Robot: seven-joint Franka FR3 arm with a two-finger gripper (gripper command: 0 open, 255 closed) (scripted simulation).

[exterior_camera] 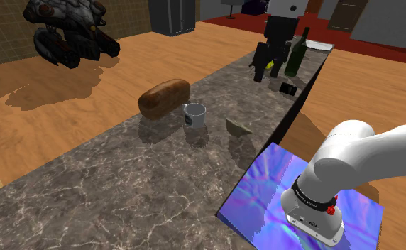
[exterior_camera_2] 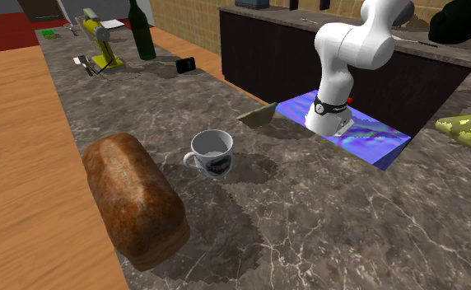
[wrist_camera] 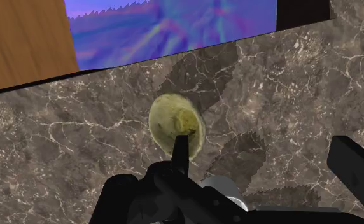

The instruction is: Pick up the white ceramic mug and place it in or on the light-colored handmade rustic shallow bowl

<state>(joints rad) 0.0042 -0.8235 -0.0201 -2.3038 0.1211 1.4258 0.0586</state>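
A white mug (exterior_camera: 194,114) (exterior_camera_2: 212,152) with a dark emblem stands upright on the dark marble counter (exterior_camera: 109,192). A small yellowish-olive shallow bowl (exterior_camera: 238,127) (exterior_camera_2: 258,114) (wrist_camera: 177,124) sits a short way from it, toward the stand. My black gripper (exterior_camera: 267,69) (wrist_camera: 263,149) hangs high above the counter, open and holding nothing. In the wrist view the bowl lies beyond one finger (wrist_camera: 181,149), and part of the mug (wrist_camera: 220,186) peeks out at the gripper's base.
A brown bread loaf (exterior_camera: 164,97) (exterior_camera_2: 135,198) lies beside the mug. A dark wine bottle (exterior_camera: 297,53) (exterior_camera_2: 141,29), a yellow-green appliance (exterior_camera_2: 100,39) and a small black device (exterior_camera: 288,88) stand at the counter's far end. The iridescent blue stand (exterior_camera: 265,192) borders the counter.
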